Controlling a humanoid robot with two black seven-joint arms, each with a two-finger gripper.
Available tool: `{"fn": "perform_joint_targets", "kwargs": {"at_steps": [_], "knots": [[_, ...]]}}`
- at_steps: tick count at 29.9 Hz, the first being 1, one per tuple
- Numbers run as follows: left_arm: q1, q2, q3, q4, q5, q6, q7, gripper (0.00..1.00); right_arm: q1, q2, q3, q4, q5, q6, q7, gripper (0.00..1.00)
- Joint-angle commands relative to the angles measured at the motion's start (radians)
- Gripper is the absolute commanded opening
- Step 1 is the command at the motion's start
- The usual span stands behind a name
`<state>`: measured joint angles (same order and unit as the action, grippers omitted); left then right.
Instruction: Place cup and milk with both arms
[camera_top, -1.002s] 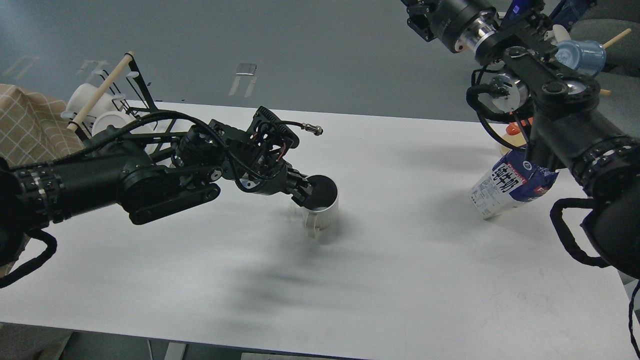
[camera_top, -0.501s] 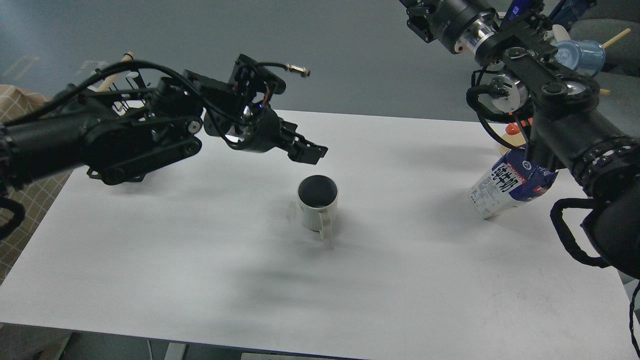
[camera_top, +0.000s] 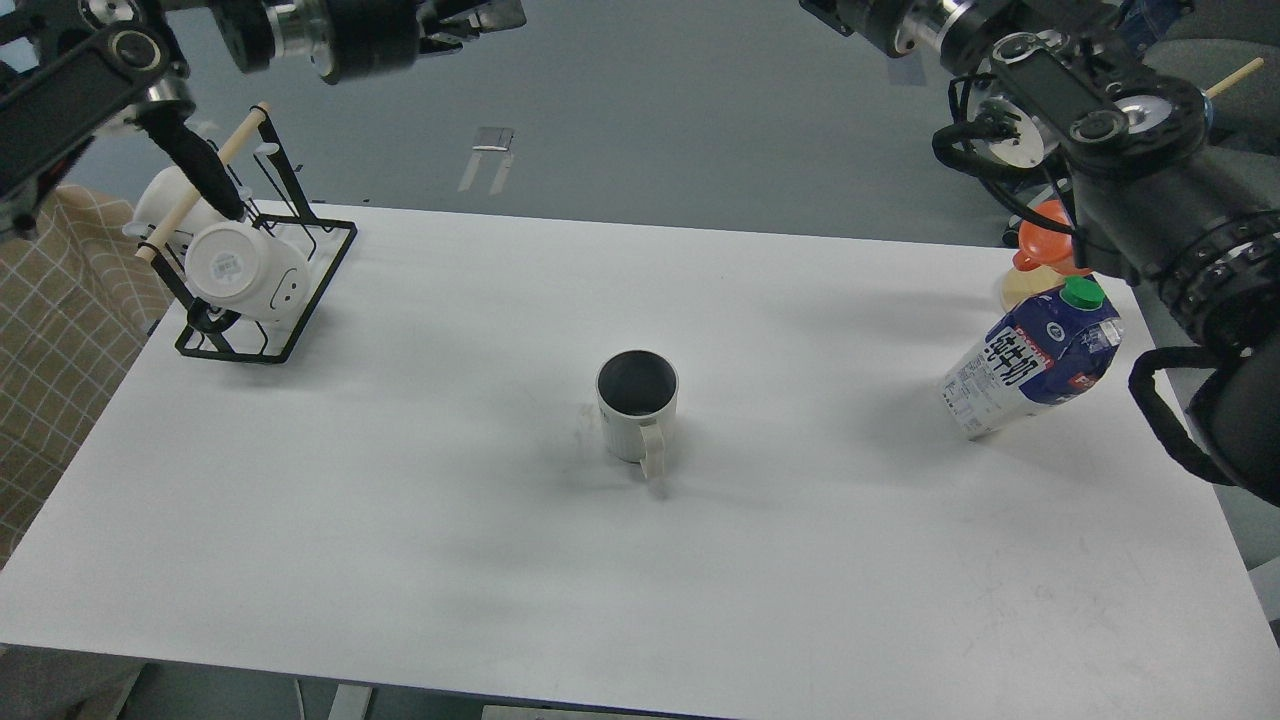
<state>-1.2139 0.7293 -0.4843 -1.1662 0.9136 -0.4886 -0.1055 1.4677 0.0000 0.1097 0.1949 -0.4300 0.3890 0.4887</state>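
The cream-white cup (camera_top: 637, 400) with a dark grey inside stands upright at the middle of the white table (camera_top: 400, 520), its handle (camera_top: 652, 452) turned toward the front. The blue and white milk carton (camera_top: 1035, 365) with a green cap (camera_top: 1082, 292) stands near the right edge and looks tilted in this view. My left gripper (camera_top: 490, 15) is high at the top edge, far above and to the left of the cup, and holds nothing; its jaws are cropped. My right arm (camera_top: 1120, 130) passes above the carton and its gripper is out of frame.
A black wire rack (camera_top: 300, 300) with white cups (camera_top: 245, 270) and a wooden dowel stands at the back left corner. An orange cup (camera_top: 1048, 235) sits behind the milk carton. A checked cloth (camera_top: 50, 300) lies left of the table.
My left gripper let go of the cup's rim, then rose and swung away to the top left. The cup stayed standing. My right arm lifted a little, uncovering the carton's green cap.
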Motion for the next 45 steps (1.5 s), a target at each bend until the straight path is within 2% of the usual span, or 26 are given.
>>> {"fn": "perform_joint_targets", "kwargs": {"at_steps": [1, 4, 9, 10, 15, 16, 18, 19, 21, 23, 24, 27, 28, 29, 34, 45], "knots": [[0.071, 0.028, -0.034, 0.002, -0.077, 0.0, 0.0, 0.98, 0.042, -0.101, -0.131, 0.084, -0.001, -0.001, 0.0, 1.0], [0.086, 0.036, -0.034, 0.005, -0.091, 0.0, -0.002, 0.98, 0.063, -0.213, -0.176, 0.184, -0.006, 0.001, 0.0, 1.0], [0.114, 0.032, -0.037, 0.023, -0.148, 0.0, -0.006, 0.98, 0.086, -0.567, -0.189, 0.587, -0.128, -0.024, 0.0, 1.0], [0.114, 0.032, -0.037, 0.023, -0.148, 0.0, -0.006, 0.98, 0.086, -0.568, -0.189, 0.587, -0.128, -0.024, 0.0, 1.0], [0.122, 0.001, -0.05, 0.056, -0.333, 0.0, 0.0, 0.98, 0.071, -0.921, -0.189, 0.932, -0.361, -0.117, 0.0, 1.0], [0.122, 0.001, -0.05, 0.056, -0.334, 0.0, 0.0, 0.98, 0.071, -0.922, -0.189, 0.933, -0.362, -0.117, 0.0, 1.0], [0.142, -0.027, -0.056, 0.063, -0.358, 0.0, -0.002, 0.98, 0.036, -1.061, -0.191, 1.058, -0.464, -0.209, 0.0, 1.0], [0.148, -0.03, -0.057, 0.063, -0.364, 0.002, -0.003, 0.98, 0.019, -1.089, -0.191, 1.087, -0.495, -0.235, 0.0, 1.0], [0.174, -0.037, -0.068, 0.062, -0.383, 0.013, -0.006, 0.98, -0.05, -1.184, -0.193, 1.178, -0.634, -0.368, 0.0, 1.0], [0.18, -0.042, -0.074, 0.062, -0.383, 0.013, -0.006, 0.98, -0.09, -1.227, -0.196, 1.215, -0.691, -0.45, 0.0, 1.0], [0.182, -0.042, -0.077, 0.062, -0.383, 0.013, -0.008, 0.98, -0.133, -1.258, -0.2, 1.236, -0.738, -0.543, 0.0, 1.0], [0.182, -0.053, -0.083, 0.066, -0.384, 0.019, -0.011, 0.98, -0.249, -1.289, -0.205, 1.258, -0.823, -0.741, 0.0, 1.0], [0.182, -0.056, -0.098, 0.069, -0.384, 0.022, -0.008, 0.98, -0.312, -1.29, -0.205, 1.258, -0.864, -0.844, 0.0, 1.0], [0.182, -0.057, -0.108, 0.071, -0.384, 0.022, -0.006, 0.98, -0.345, -1.29, -0.205, 1.256, -0.883, -0.878, 0.0, 1.0], [0.202, -0.062, -0.131, 0.069, -0.384, 0.024, -0.003, 0.98, -0.559, -1.261, -0.203, 1.217, -0.97, -0.878, 0.0, 1.0], [0.215, -0.067, -0.137, 0.068, -0.383, 0.021, -0.002, 0.98, -0.65, -1.172, -0.194, 1.115, -0.969, -0.878, 0.0, 1.0]]}}
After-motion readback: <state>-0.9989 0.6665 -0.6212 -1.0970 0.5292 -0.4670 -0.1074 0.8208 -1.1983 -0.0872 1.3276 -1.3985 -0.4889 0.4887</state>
